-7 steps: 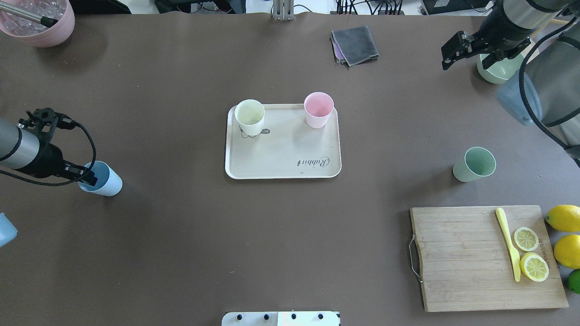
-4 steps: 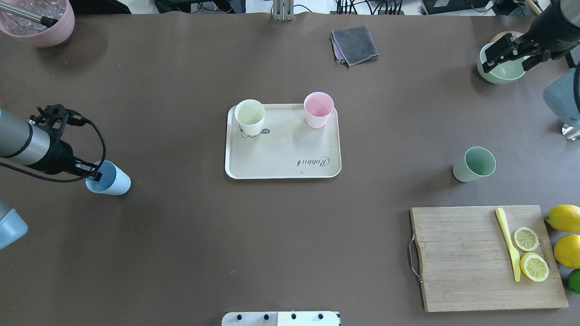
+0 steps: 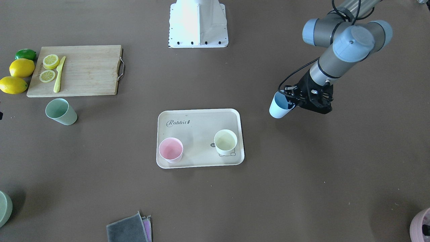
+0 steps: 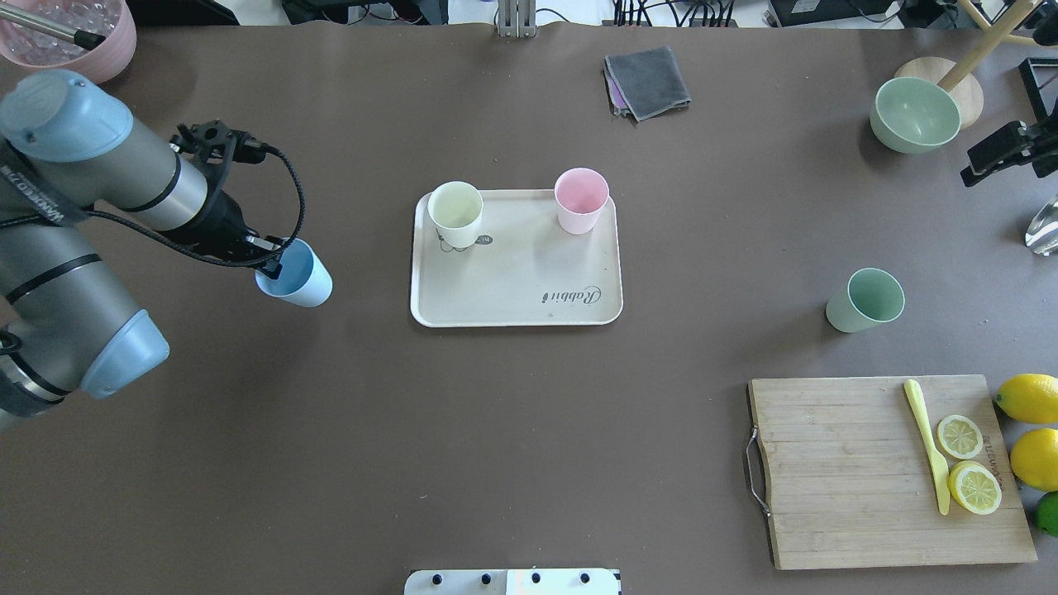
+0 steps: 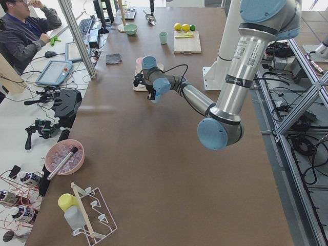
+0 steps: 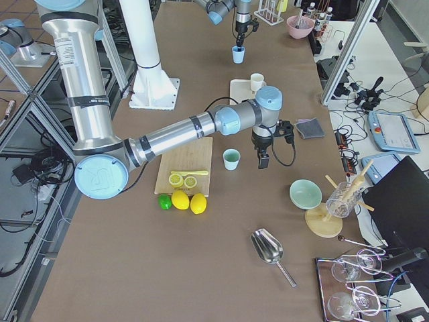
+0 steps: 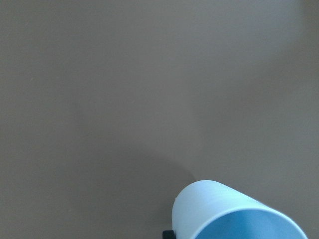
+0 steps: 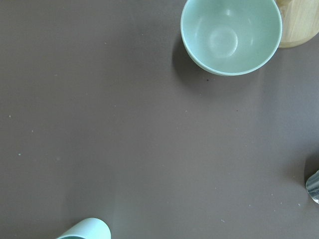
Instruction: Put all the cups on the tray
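Observation:
The cream tray (image 4: 517, 281) (image 3: 198, 121) lies mid-table. On its far side stand the cream-yellow cup (image 4: 455, 213) (image 3: 225, 140) and the pink cup (image 4: 581, 200) (image 3: 171, 150). My left gripper (image 4: 269, 264) (image 3: 290, 102) is shut on the rim of the light blue cup (image 4: 296, 283) (image 3: 278, 107) (image 7: 234, 214) and holds it upright above the table, left of the tray. The mint green cup (image 4: 864, 300) (image 3: 61, 111) (image 8: 84, 230) stands alone on the table to the right. My right gripper (image 4: 1000, 153) is open and empty at the far right edge.
A wooden cutting board (image 4: 843, 471) with lemon slices and a yellow knife (image 4: 927, 446) sits at the front right, whole lemons beside it. A green bowl (image 4: 916, 114), a folded grey cloth (image 4: 647, 81) and a pink container (image 4: 83, 49) stand along the far side.
My left arm has carried the light blue cup to the right, toward the tray. My right arm has drawn back to the right edge of the table.

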Robot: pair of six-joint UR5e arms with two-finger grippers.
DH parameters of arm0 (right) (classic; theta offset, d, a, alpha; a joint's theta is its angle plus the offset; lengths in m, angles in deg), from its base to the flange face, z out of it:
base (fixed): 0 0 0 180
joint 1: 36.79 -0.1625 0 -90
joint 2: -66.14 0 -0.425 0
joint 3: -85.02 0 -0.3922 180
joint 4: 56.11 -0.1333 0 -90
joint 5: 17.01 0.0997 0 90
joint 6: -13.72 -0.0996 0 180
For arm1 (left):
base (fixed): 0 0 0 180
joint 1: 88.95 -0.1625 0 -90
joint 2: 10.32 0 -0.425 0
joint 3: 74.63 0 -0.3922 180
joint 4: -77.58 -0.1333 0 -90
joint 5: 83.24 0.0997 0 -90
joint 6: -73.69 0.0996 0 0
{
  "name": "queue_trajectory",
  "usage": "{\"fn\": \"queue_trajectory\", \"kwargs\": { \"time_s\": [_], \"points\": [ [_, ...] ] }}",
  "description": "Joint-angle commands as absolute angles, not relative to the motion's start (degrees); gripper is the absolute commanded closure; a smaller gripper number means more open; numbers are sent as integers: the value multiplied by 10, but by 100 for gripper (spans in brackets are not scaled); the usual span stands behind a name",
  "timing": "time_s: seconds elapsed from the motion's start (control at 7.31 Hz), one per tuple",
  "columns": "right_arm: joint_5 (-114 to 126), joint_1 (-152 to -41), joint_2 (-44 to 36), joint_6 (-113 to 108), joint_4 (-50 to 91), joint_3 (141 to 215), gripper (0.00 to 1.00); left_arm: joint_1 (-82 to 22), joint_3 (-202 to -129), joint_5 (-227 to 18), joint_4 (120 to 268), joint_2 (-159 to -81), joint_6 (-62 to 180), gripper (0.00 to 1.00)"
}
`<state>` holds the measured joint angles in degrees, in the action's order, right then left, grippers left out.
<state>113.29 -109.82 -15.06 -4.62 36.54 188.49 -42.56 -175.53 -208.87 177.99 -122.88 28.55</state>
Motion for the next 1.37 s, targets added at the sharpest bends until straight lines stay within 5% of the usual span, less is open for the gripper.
{"fn": "queue_trajectory", "kwargs": {
  "time_s": [0.0,0.68,0.82,0.96,1.23],
  "points": [
    [1135,-1098,-159,-44,365,1887,0,-482,-1687,-2062,1753,-1345,196,100],
    [1138,-1098,-162,-44,365,1887,0,-516,-1607,-2020,1795,-1402,160,100],
    [1139,-1098,-163,-44,365,1888,0,-516,-1607,-2020,1795,-1401,161,81],
    [1139,-1098,-166,-44,366,1892,0,-516,-1609,-2019,1796,-1401,165,2],
    [1167,-1098,-184,-49,366,1921,0,-476,-1630,-2023,1791,-1401,166,2]
  ]
}}
